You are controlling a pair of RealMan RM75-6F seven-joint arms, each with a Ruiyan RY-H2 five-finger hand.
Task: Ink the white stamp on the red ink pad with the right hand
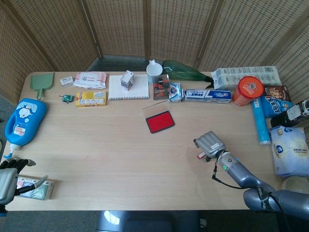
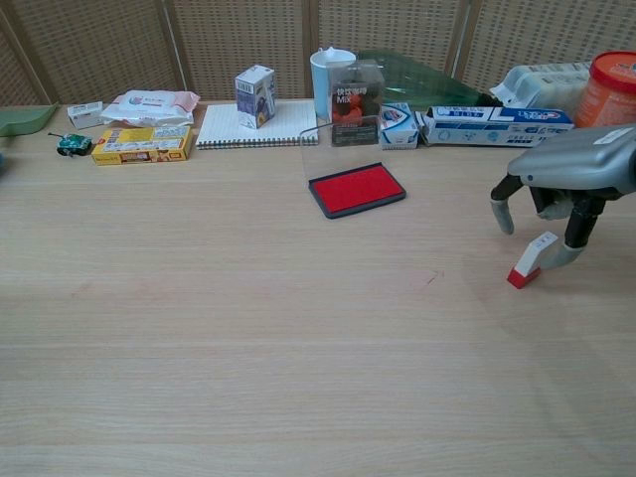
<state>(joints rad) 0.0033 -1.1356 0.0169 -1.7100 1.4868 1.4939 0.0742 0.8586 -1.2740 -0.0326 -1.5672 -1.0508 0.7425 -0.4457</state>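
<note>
One red ink pad (image 1: 160, 121) mid-table, one white stamp (image 2: 532, 258) near right — two hands: right hand (image 1: 209, 144), left hand (image 1: 7, 178). Far row: one notepad (image 1: 128, 88), one white cup (image 1: 154, 68), one toothpaste box (image 1: 207, 95). Far left: one blue bottle (image 1: 23, 120).

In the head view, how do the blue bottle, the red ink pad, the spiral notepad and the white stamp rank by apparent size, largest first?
1. Blue bottle
2. Spiral notepad, not far behind
3. Red ink pad
4. White stamp, mostly hidden under the right hand, so only a sliver shows.
</note>
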